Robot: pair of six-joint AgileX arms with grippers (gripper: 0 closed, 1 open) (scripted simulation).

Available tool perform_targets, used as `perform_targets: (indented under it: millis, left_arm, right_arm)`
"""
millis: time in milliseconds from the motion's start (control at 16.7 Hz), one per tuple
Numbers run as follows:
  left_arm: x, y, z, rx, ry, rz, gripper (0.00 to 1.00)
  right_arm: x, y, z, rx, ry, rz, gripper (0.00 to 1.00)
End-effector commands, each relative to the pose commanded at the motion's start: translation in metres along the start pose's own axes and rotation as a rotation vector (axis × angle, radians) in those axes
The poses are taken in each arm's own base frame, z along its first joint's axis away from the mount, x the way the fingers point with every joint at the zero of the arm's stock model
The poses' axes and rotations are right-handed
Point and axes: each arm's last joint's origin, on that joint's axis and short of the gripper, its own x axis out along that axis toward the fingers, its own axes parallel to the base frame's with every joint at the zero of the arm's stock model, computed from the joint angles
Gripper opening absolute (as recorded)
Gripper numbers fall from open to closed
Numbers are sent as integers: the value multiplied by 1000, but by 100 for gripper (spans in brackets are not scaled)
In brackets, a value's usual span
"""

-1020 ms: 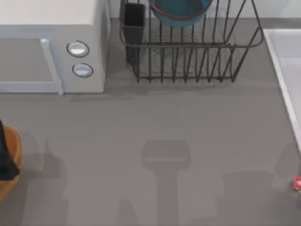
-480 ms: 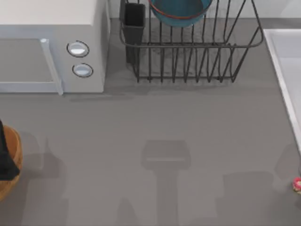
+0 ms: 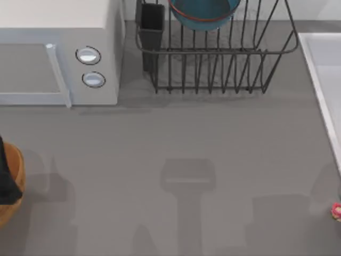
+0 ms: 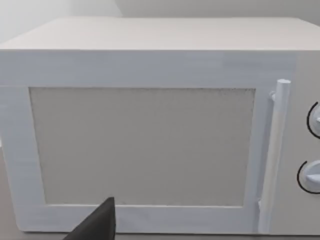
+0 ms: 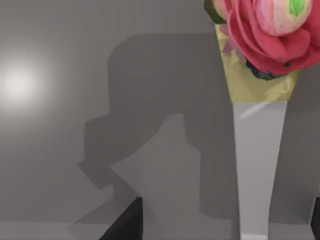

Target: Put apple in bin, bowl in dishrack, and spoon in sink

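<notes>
The blue bowl (image 3: 204,13) sits inside the dark wire dishrack (image 3: 213,53) at the back. At the top view's right edge lies the tiny pink spoon (image 3: 337,211), just in front of the pale sink (image 3: 319,64). In the right wrist view the spoon (image 5: 260,150) shows a pink flower-shaped end and a pale handle. My right gripper (image 5: 220,227) is open, its dark fingertips (image 5: 125,225) apart on either side of that handle. The orange-tan bin (image 3: 13,186) is at the left edge, with a dark part of my left arm over it. The apple is out of view.
A white box with two round knobs (image 3: 58,53) fills the back left; the left wrist view faces its door (image 4: 145,145), with one dark fingertip (image 4: 100,222) low in that picture. Arm shadows fall across the grey table (image 3: 186,181).
The spoon has crept slightly toward the table's near edge in the top view. The left arm over the bin has barely moved.
</notes>
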Motion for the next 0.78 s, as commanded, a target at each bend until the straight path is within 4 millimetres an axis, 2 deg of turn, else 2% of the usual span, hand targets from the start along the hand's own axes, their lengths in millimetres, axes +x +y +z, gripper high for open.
perform_targets:
  millis: [240, 660, 780]
  left_arm:
    - [0, 0, 0, 0, 0, 0, 100]
    - [0, 0, 0, 0, 0, 0, 100]
    - [0, 0, 0, 0, 0, 0, 100]
  right_arm:
    - [-15, -4, 2, 3, 1, 2, 0]
    - [-87, -2, 3, 2, 11, 17, 0]
    - [-99, 0, 2, 0, 1, 1, 0]
